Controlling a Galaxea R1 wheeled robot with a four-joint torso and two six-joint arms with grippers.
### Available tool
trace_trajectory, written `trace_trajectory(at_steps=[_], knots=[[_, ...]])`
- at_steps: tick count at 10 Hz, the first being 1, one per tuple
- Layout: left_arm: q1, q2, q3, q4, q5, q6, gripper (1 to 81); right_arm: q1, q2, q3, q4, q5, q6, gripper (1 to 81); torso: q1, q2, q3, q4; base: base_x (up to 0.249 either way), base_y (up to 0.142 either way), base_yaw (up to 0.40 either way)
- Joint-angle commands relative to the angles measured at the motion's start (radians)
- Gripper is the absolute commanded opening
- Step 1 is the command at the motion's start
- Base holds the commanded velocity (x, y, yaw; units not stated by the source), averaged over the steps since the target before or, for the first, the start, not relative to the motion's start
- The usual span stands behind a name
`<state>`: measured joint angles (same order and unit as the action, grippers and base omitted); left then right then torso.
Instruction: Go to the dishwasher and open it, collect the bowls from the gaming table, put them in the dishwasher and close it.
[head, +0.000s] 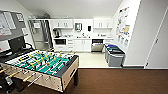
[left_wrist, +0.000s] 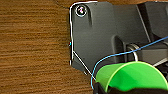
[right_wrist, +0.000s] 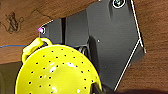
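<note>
Brown carpet (head: 120, 81) leads to a white kitchenette where the dishwasher (head: 97, 45) stands open at the far wall, beyond the foosball table (head: 42, 67). At the left gripper (left_wrist: 105, 90) sits a bright green bowl (left_wrist: 130, 76); at the right, a perforated yellow-green bowl (right_wrist: 57, 71) with a loop handle. Whether fingers clasp either I cannot tell. Both look light, rigid, slick plastic; rims judged the best hold.

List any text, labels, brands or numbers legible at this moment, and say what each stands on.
None can be read.
Wall poster: coloured print, too blurred.
Papers on the notice board: too blurred.
Green bowl: no marking seen.
Yellow perforated bowl: no marking seen.
</note>
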<state>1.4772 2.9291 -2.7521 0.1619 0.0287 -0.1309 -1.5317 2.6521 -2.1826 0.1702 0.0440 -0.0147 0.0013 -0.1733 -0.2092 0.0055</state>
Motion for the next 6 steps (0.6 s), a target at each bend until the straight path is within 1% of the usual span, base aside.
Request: trace_trajectory(at_steps=[1, 4, 6], knots=[[-0.048, -0.013, -0.008, 0.011, 0.056, 0.004, 1.0, 0.05, -0.022, -0.006, -0.012, -0.061, -0.002, 1.0, 0.0, 0.0, 0.0, 0.0, 0.191, -0.078, 0.0], [-0.048, -0.014, -0.008, 0.004, 0.054, 0.003, 1.0, 0.049, -0.021, -0.008, -0.014, -0.061, -0.002, 1.0, 0.0, 0.0, 0.0, 0.0, 0.191, -0.079, 0.0], [-0.048, -0.013, -0.008, 0.007, 0.056, 0.002, 1.0, 0.046, -0.015, -0.009, -0.017, -0.059, -0.004, 1.0, 0.0, 0.0, 0.0, 0.0, 0.191, -0.08, 0.0]])
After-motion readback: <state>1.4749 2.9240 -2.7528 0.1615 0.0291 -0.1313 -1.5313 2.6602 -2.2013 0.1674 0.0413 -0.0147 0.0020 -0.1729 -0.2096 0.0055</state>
